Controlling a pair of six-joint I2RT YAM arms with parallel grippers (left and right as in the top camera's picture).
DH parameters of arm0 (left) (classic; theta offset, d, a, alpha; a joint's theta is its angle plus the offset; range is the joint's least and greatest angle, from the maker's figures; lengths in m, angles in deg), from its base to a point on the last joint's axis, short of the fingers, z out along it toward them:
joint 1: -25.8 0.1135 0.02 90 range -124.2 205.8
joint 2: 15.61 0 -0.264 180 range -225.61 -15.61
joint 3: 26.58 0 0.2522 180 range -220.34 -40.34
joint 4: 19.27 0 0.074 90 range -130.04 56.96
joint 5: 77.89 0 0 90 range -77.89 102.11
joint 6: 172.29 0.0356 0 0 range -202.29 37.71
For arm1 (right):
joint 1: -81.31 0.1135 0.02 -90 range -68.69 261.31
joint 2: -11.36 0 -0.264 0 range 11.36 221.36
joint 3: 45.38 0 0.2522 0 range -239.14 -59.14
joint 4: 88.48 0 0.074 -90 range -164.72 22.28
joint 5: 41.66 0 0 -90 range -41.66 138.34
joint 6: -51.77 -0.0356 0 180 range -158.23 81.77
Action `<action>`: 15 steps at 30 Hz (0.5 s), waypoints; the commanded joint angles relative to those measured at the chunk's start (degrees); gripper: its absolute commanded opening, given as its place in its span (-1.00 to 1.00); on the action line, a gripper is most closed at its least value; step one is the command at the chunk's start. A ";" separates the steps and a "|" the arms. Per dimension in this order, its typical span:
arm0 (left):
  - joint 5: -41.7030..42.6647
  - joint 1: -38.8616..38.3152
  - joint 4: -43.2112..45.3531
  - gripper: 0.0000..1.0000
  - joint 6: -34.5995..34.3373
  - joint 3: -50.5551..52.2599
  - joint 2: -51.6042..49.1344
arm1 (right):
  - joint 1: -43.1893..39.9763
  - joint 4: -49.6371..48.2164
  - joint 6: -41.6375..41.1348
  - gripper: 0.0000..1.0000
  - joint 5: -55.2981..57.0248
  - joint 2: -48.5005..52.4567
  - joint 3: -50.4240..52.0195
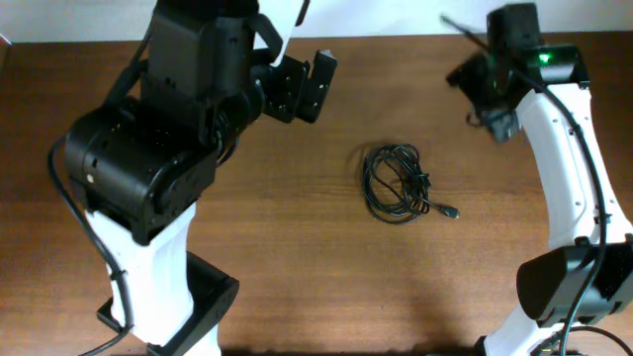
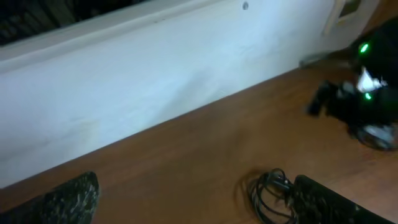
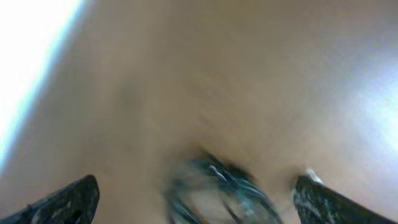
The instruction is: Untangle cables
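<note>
My left jaws and right jaws are both wide open, gripping nothing. The small tangle of thin black cables [image 1: 398, 184] lies on the brown wooden bench [image 1: 297, 247], well apart from the left, nearer the right. My call: drop onto one outer loop, pinch a single strand, avoid the knot's middle.

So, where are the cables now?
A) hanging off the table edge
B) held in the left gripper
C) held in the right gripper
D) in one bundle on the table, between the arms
D: the cables lie coiled on the table, with the left gripper and right gripper both open and empty.
</note>
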 commanded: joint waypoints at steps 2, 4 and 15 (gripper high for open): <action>-1.16 0.04 -1.38 0.98 -0.57 -0.72 1.22 | 0.50 -22.60 44.96 0.97 -10.05 -5.29 -8.57; -1.18 0.04 -2.80 0.98 -0.57 -0.72 1.22 | 0.55 -27.32 50.01 0.97 -10.21 -6.23 -12.41; -3.10 0.04 -3.96 0.98 -0.57 -0.72 1.22 | -2.21 -41.09 50.88 0.97 1.20 -37.70 25.31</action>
